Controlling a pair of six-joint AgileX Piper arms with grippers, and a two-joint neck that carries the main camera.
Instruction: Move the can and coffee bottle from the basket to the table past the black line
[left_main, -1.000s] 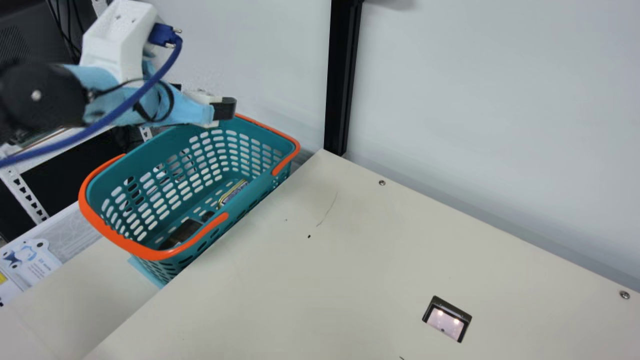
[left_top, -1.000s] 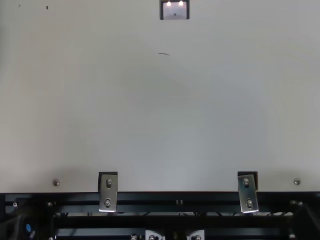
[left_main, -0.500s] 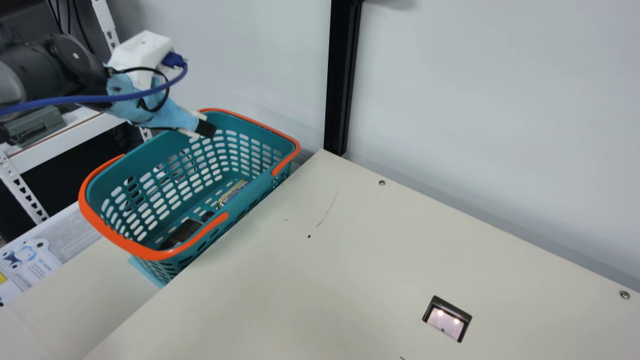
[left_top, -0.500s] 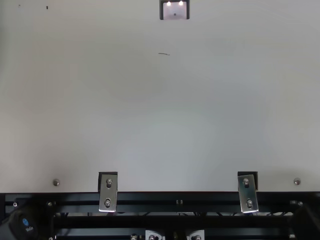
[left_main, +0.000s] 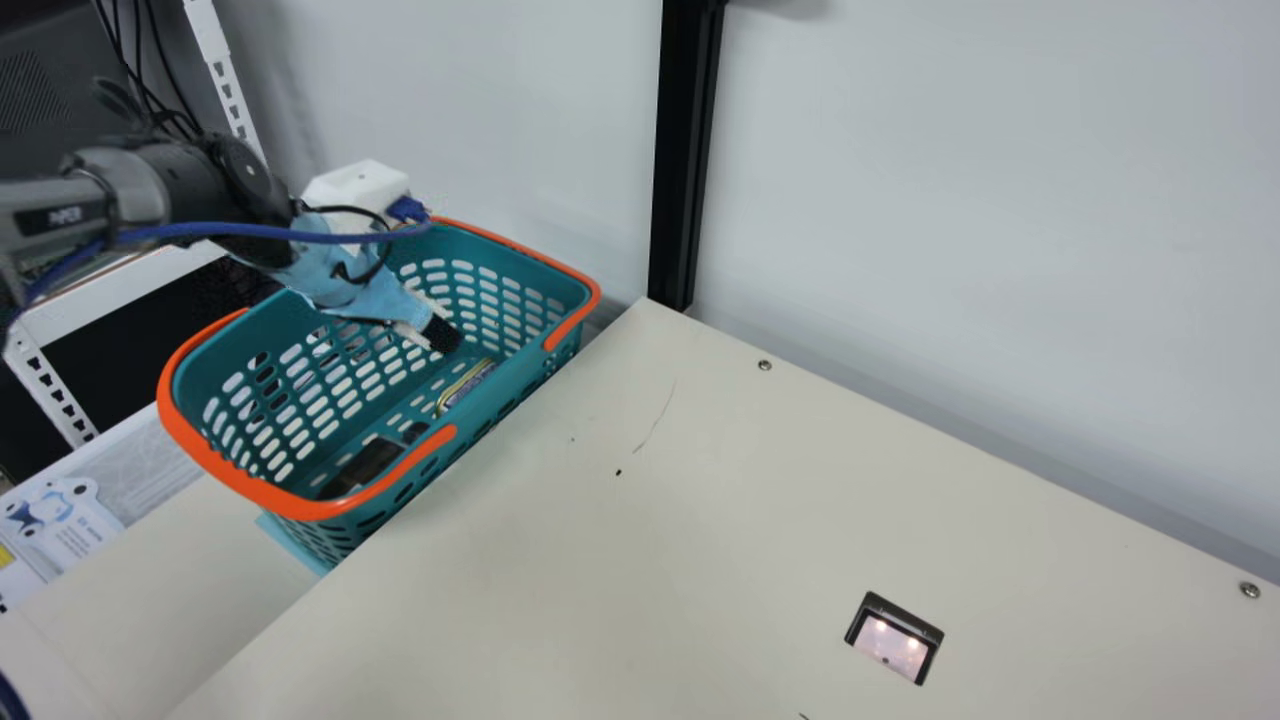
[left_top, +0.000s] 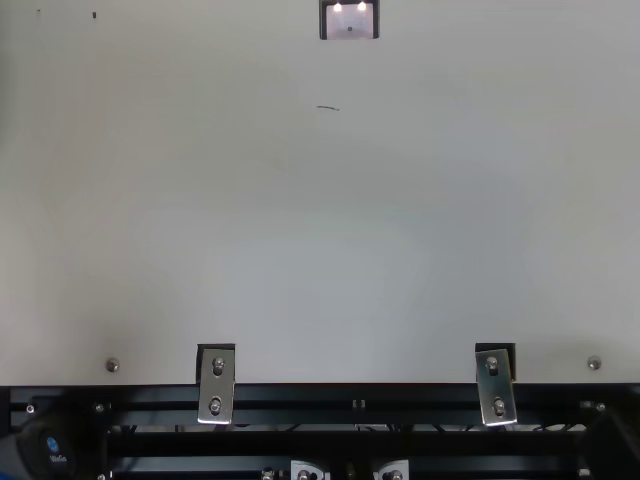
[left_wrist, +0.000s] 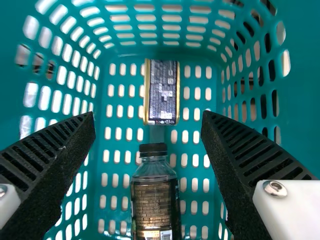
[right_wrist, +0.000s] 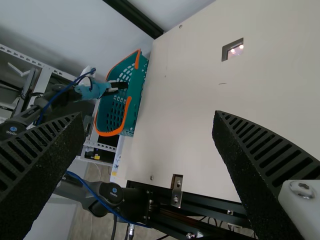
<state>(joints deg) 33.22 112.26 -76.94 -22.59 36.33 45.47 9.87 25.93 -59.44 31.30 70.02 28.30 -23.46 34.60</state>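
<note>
The black left gripper (left_main: 443, 338) has dropped into the orange-rimmed teal basket (left_main: 225, 475); its wrist view shows jaws spread above a gold-edged rectangular can (left_wrist: 162, 92) and black-capped dark bottle (left_wrist: 155, 205). The right gripper (right_wrist: 148, 119) gapes too.

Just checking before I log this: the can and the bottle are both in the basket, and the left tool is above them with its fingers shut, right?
Not quite: the left wrist view shows the left tool open, its fingers well apart. The can and bottle are indeed in the basket below it.
</note>
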